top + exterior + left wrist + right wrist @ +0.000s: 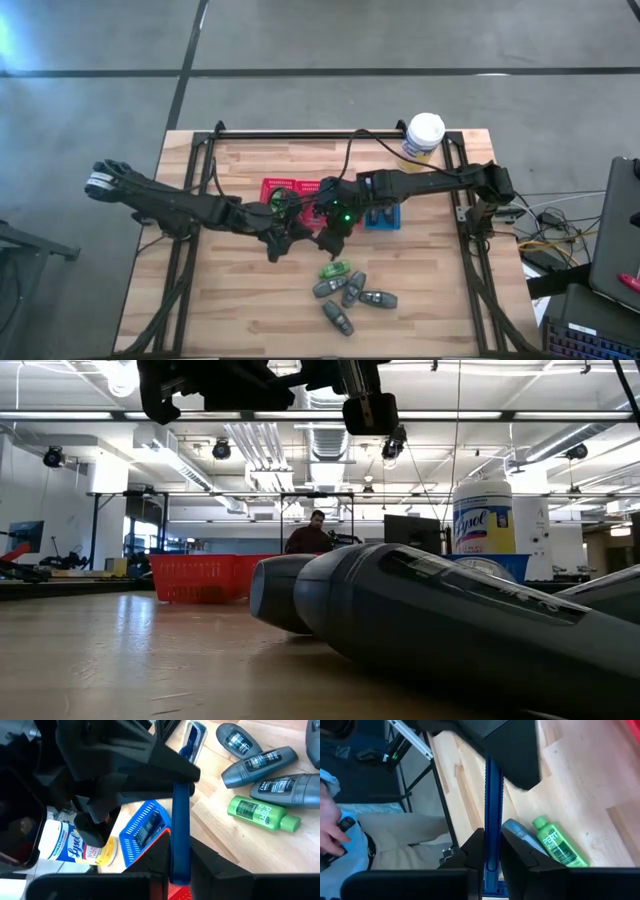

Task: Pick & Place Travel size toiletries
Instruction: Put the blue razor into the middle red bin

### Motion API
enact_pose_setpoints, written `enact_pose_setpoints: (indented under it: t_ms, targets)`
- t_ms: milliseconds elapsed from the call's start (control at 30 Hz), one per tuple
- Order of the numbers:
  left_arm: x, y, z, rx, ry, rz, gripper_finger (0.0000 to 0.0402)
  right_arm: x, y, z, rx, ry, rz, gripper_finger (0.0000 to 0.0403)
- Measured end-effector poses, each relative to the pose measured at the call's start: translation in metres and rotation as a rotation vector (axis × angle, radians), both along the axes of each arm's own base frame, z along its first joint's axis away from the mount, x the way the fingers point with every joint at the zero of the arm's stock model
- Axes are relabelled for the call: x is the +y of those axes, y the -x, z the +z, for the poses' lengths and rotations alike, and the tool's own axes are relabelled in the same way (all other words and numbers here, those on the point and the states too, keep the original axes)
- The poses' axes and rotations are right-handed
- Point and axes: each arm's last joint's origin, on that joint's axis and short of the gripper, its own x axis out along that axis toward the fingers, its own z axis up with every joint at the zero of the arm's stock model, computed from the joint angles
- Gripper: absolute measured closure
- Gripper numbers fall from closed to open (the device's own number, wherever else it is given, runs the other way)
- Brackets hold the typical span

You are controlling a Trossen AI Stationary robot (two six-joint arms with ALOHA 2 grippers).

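Note:
Both grippers meet above the table's middle, each shut on one end of a thin blue ridged stick [180, 820], which is also seen in the right wrist view [493, 795]. My left gripper [279, 240] comes from the left and my right gripper [333, 235] from the right. Below them, toward the near edge, a bright green bottle [335, 270] and several dark grey tubes [350, 296] lie on their sides on the wood. The green bottle [262, 813] and grey tubes [260, 762] also show in the left wrist view. My left gripper pinches one end of the blue stick [180, 862] between its two fingers. The stick runs forward along the fingers to the other gripper and is lifted clear of the table. My right gripper pinches the opposite end of the stick [492, 851] between its two fingers. Here too the stick runs forward along the fingers, roughly level above the wood.
A red mesh basket [284, 189] and a blue mesh basket [382, 217] sit behind the grippers. A white-lidded yellow canister [424, 137] stands at the far right. A person [315, 536] is in the room beyond.

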Motion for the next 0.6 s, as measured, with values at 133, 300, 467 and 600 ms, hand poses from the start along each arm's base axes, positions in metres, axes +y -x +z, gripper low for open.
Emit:
enact_pose_setpoints:
  t_ms: [133,300,467,600]
  targets:
    - [-0.0008,0.0000,0.0008,-0.007,0.002,-0.003,0.0316,-0.0019,-0.0002,0.0000,0.004,-0.002,-0.014,0.0360]
    - [-0.0022,0.0004,0.0007,-0.005,0.001,-0.009,0.0278,-0.0024,-0.0002,-0.0001,0.007,-0.005,-0.020,0.0366]
    - [-0.0024,0.0006,0.0004,-0.002,-0.007,-0.013,0.0275,-0.0026,-0.0002,0.0000,0.014,-0.014,-0.031,0.0358]
    - [-0.0024,0.0008,-0.0001,0.003,-0.008,-0.012,0.0313,-0.0024,-0.0002,0.0000,0.019,-0.020,-0.037,0.0354]
